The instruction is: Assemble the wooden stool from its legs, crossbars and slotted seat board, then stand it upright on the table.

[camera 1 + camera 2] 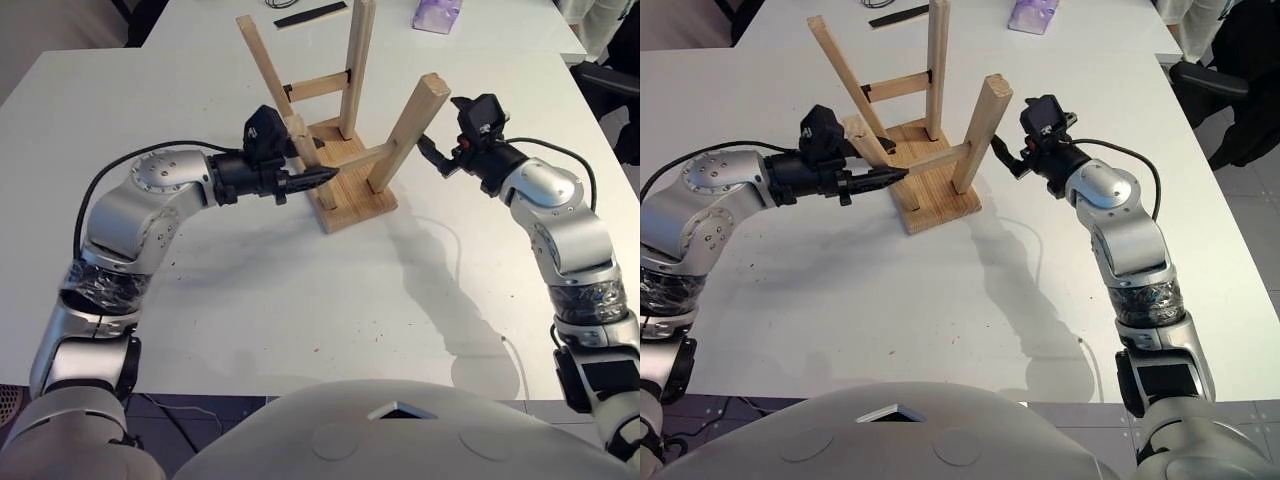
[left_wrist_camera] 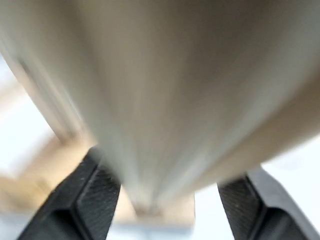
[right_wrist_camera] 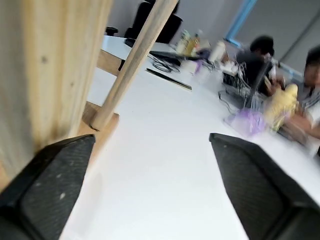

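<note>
The wooden stool lies upside down, its slotted seat board [image 1: 352,208] flat on the white table [image 1: 250,300] and its legs pointing up. Two long legs [image 1: 358,60] at the back are joined by a crossbar [image 1: 318,88]. A second crossbar [image 1: 352,160] links the front legs. My left gripper [image 1: 315,178] comes in from the left and is shut on the short front-left leg [image 1: 299,135]; in the left wrist view that leg [image 2: 165,100] sits between the fingers [image 2: 97,192]. My right gripper [image 1: 433,156] stands open just right of the front-right leg [image 1: 407,135], not touching it.
A purple bag [image 1: 438,12] and a flat black strip [image 1: 310,15] lie at the table's far edge. The shadow of my right arm and its cable [image 1: 452,238] falls across the table right of the stool. A dark chair [image 1: 615,90] stands beyond the right edge.
</note>
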Controlling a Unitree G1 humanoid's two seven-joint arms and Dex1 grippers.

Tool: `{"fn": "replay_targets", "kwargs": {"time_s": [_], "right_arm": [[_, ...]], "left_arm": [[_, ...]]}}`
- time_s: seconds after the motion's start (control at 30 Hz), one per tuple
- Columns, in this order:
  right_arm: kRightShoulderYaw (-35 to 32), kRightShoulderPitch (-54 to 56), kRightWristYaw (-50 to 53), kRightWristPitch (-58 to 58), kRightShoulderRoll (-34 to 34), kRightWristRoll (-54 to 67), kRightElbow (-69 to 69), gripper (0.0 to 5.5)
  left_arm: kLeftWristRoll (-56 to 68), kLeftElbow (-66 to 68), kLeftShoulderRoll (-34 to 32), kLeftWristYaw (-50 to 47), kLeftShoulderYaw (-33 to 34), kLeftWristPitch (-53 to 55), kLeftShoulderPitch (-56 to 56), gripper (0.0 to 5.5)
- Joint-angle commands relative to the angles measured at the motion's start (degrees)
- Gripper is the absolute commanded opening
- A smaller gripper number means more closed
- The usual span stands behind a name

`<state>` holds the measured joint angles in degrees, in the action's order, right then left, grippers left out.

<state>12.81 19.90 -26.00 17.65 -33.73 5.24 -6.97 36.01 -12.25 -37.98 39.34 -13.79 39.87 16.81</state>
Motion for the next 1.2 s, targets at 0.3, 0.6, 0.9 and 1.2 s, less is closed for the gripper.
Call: {"fn": "replay_targets", "kwargs": {"time_s": [0.3, 0.6, 0.9, 1.2], "right_arm": [[1.0, -2.6, -4.6, -9.5, -5.2, -11.6, 13.0, 5.09], [-0.3, -3.3, -4.6, -11.3, -6.7, -16.5, 19.8, 5.09], [-13.6, -25.5, -8.5, -0.2, -9.1, -7.8, -3.3, 4.66], [-14.4, -38.2, -8.6, 8.2, -5.8, -5.3, -16.8, 4.32]], "left_arm": [[4.7, -11.4, 12.1, -6.2, 1.2, 8.1, -2.9, 3.28], [-2.2, -11.2, 21.5, -12.3, -6.8, 5.2, -5.6, 3.28], [-12.1, -19.2, -0.2, -3.9, 7.7, -13.0, -40.8, 2.84], [-24.0, 8.7, 7.0, -11.5, 20.2, -44.6, -37.3, 2.49]]}}
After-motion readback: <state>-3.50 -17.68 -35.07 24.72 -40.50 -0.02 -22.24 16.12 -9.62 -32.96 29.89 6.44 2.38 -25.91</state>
